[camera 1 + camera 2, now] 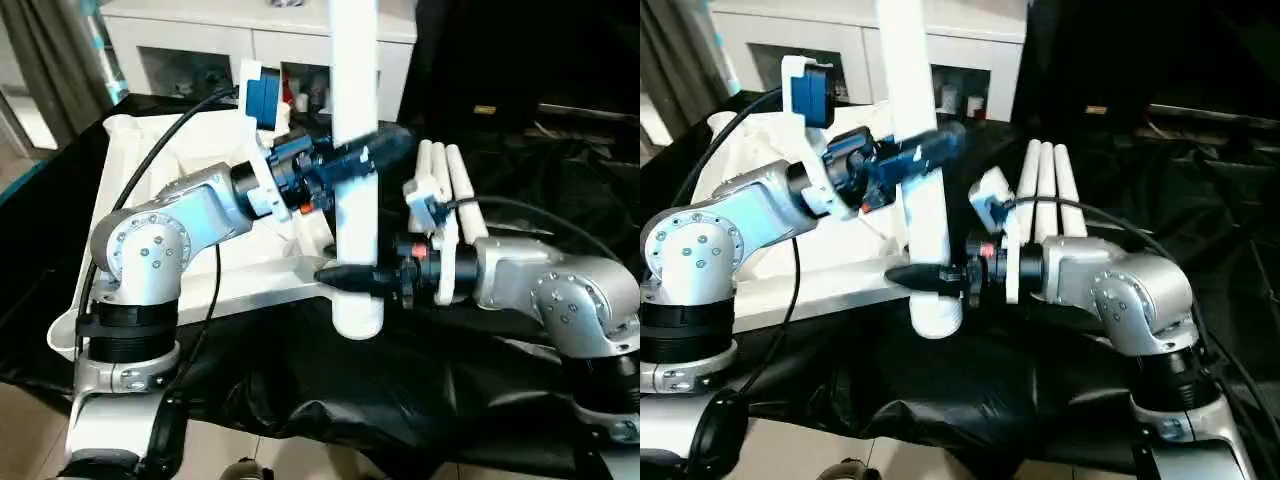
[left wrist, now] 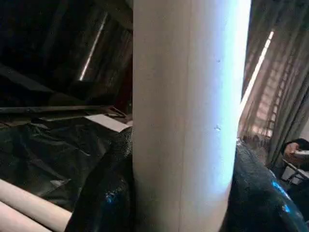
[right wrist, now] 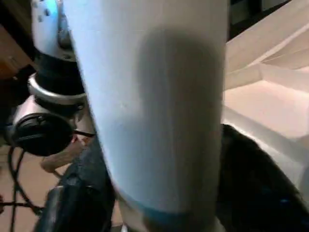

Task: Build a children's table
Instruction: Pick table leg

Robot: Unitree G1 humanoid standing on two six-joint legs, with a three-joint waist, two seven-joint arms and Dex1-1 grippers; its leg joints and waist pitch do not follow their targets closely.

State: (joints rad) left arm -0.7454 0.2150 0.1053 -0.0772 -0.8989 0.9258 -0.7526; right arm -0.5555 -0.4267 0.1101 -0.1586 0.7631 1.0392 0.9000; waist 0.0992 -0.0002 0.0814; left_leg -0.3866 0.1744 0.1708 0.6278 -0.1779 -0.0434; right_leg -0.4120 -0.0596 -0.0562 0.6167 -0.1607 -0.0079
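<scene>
Nearest, right gripper (image 1: 345,277) clamped on the lower end of an upright white leg (image 1: 355,200), one black finger (image 3: 89,193) on each side of the tube, its rounded foot hanging just below the jaws over the black-draped work table (image 1: 300,390). Higher on the same leg, left gripper (image 1: 375,152) closed around the tube too, fingers (image 2: 104,193) pressed against both flanks. Both grips firm as far as can be judged; leg held clear of any socket. Beyond the right gripper, three more legs (image 1: 1045,180) lying side by side on the black cloth, untouched. Behind and beside the left gripper, the white tabletop (image 1: 130,180), apparently underside up, no leg fitted where visible. Judged early: one leg in hand, none mounted, four left to seat. Farthest back, a white glass-door cabinet (image 1: 200,50).
</scene>
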